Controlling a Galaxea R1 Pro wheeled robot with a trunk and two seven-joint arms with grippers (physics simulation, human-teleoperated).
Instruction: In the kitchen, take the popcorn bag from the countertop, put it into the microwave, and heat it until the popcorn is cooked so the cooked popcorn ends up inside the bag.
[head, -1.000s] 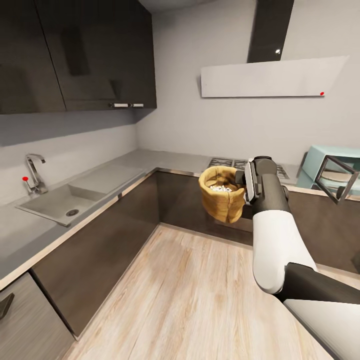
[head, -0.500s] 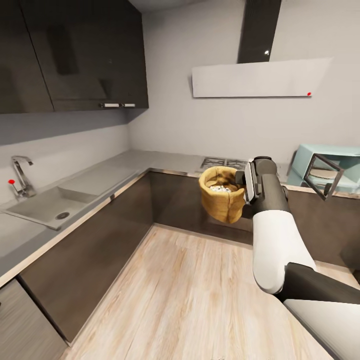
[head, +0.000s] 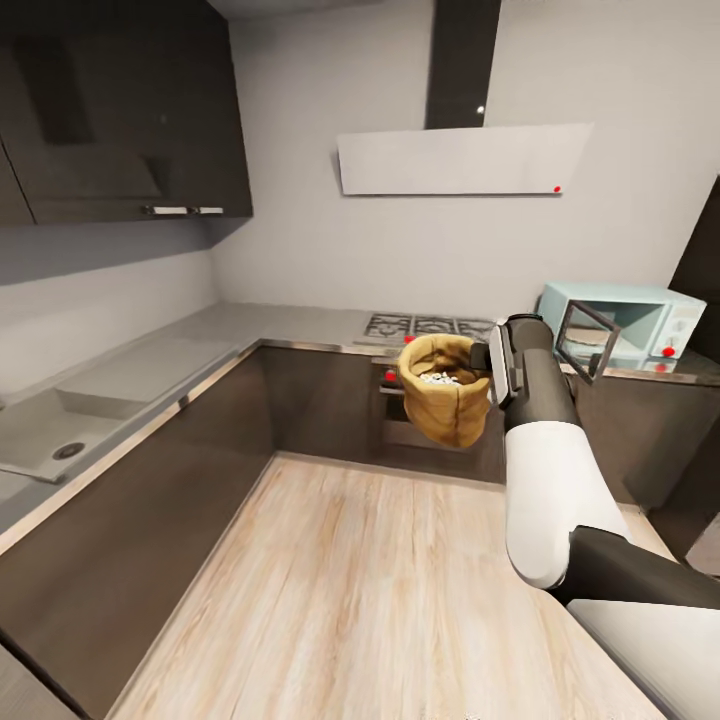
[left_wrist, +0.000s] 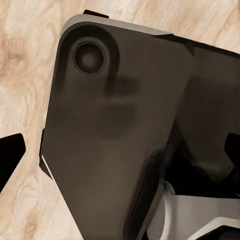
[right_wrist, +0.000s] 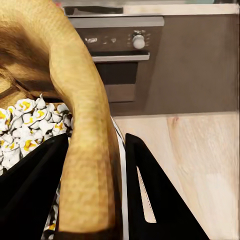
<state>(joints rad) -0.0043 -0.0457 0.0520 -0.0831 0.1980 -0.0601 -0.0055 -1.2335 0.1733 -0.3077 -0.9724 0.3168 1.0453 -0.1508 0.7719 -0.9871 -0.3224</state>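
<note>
The tan crumpled popcorn bag (head: 440, 400) hangs in the air in front of the cabinets, with my right gripper (head: 486, 372) shut on its rolled rim. White and yellow popcorn (head: 438, 378) fills it. In the right wrist view, two black fingers (right_wrist: 160, 200) pinch the popcorn bag's rim (right_wrist: 90, 150) beside the popcorn (right_wrist: 25, 125). The pale-blue microwave (head: 640, 315) stands on the grey countertop (head: 290, 325) at the right, its dark glass door (head: 585, 340) swung open. My left gripper (left_wrist: 120, 150) hangs over wood floor and my own dark body, with its fingertips far apart.
A gas hob (head: 430, 325) sits left of the microwave, above a built-in oven (right_wrist: 120, 45). The sink (head: 50, 440) is at the left, and dark wall cabinets (head: 120, 120) and a white hood (head: 460, 160) hang above. Wood floor (head: 380, 580) lies between the counter runs.
The camera has swung to the right: the sink and tap slid off to the left and the microwave came fully into view. Arm and bag keep their place in the picture.
</note>
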